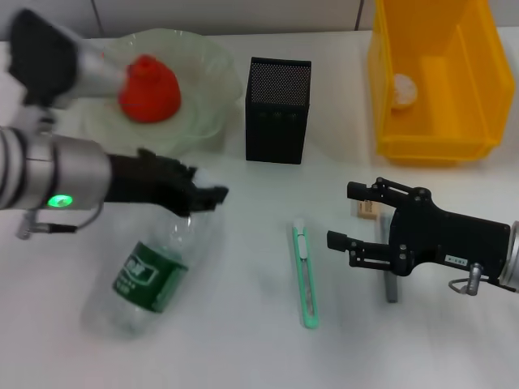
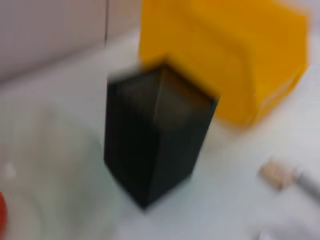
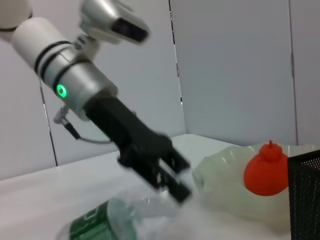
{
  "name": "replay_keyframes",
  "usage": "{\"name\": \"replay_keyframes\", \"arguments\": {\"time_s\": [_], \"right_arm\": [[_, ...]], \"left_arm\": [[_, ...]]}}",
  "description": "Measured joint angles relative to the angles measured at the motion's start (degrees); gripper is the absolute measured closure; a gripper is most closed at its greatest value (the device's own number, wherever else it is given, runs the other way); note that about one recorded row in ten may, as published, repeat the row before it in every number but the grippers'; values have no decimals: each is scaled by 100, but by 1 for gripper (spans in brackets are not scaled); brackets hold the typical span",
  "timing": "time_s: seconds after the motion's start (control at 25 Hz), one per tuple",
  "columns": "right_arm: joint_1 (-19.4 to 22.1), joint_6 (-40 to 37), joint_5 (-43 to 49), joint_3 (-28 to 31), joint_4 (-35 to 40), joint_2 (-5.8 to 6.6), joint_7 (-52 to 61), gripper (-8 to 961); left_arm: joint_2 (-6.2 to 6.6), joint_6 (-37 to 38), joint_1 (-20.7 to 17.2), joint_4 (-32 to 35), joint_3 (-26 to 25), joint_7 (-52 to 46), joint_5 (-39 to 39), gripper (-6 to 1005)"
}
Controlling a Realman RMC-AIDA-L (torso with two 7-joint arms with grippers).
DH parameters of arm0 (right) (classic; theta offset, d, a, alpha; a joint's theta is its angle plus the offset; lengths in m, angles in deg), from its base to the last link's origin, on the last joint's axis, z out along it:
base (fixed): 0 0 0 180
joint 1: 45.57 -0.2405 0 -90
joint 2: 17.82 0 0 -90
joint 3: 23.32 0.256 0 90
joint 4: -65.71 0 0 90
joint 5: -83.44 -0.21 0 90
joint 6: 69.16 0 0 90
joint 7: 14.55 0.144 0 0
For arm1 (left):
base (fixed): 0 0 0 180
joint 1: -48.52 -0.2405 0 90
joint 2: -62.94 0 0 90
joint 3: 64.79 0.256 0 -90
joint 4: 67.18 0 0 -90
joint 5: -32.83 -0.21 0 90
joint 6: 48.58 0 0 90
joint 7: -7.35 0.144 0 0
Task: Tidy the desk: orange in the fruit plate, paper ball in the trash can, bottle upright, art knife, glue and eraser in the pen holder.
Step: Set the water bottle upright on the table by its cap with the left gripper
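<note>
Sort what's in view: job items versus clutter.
Job: red-orange orange, green glass fruit plate, yellow plastic trash can, white paper ball, black mesh pen holder, clear plastic bottle, mint-green art knife, grey glue stick, tan eraser.
Stray: none seen; left gripper by bottle, right gripper over glue stick.

You're looking at a white table [image 1: 243,340] set against a pale panelled wall [image 3: 235,65] (thin dark seams divide the panels). Even light falls across the tabletop.
</note>
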State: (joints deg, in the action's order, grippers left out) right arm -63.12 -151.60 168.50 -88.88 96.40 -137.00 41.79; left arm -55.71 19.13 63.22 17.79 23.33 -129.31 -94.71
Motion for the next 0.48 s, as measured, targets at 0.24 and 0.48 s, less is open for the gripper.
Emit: {"name": "replay_keyframes", "arguments": {"time_s": [0.24,0.48], "right_arm": [[-25,-9,-2,0,39,0,218,130],[-31,-9,-1,-25,163,0,414,130]], "left_arm": [[10,150,-713,-297,-1215,3161,2175,535],[9,504,-812,-1264,-1796,5398,3419,537]]}}
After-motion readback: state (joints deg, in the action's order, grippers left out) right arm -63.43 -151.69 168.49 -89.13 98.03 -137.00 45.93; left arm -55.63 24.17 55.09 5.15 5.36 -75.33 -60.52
